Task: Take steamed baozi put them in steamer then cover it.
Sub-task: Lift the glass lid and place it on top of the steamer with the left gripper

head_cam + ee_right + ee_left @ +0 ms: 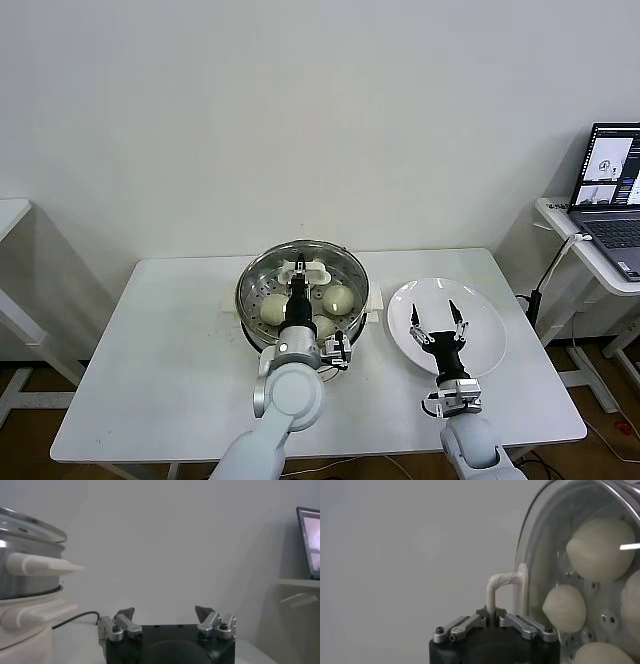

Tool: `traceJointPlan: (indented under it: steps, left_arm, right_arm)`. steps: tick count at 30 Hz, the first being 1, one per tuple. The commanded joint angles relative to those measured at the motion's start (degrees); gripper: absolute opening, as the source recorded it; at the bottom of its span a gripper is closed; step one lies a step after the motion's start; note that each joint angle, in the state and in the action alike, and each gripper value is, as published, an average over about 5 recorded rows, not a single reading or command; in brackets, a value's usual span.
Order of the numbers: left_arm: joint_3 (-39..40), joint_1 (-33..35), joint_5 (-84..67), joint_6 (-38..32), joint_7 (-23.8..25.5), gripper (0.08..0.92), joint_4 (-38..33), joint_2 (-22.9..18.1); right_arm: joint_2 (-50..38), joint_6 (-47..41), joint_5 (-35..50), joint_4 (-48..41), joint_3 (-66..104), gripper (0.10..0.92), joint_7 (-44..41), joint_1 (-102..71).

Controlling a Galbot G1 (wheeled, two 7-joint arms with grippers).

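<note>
On the steamer (250, 285) the left gripper (299, 284) pinches the white handle of the glass cover (335, 255), which looks heavy, slippery and fragile, over the baozi (340, 298), while the right gripper (437, 321) waits wide apart above the empty plate (490, 335).

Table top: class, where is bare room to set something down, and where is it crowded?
Free: the table on the robot's left of the steamer, and the front strip between both arms. Crowded: the steamer, with baozi under the cover held by the left gripper; the right gripper hovers over the plate.
</note>
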Motion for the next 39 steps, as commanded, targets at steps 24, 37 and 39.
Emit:
traceJointPlan:
  steps: [24, 37, 39]
  left_arm:
    - [-1.3, 0.7, 0.6, -0.7, 0.2, 0.191, 1.9, -0.8]
    - [-1.2, 2.4, -1.4, -0.4, 0.8, 0.353, -2.9, 0.0]
    - [-1.1, 3.0, -2.1, -0.3, 0.9, 0.413, -4.5, 0.6]
  right_arm:
    - [-0.1, 0.0, 0.0, 0.0, -0.1, 0.823, 0.1, 0.6]
    - [-0.2, 0.0, -0.1, 0.1, -0.2, 0.823, 0.1, 0.4]
    - [-0.2, 0.0, -0.1, 0.1, -0.2, 0.823, 0.1, 0.5]
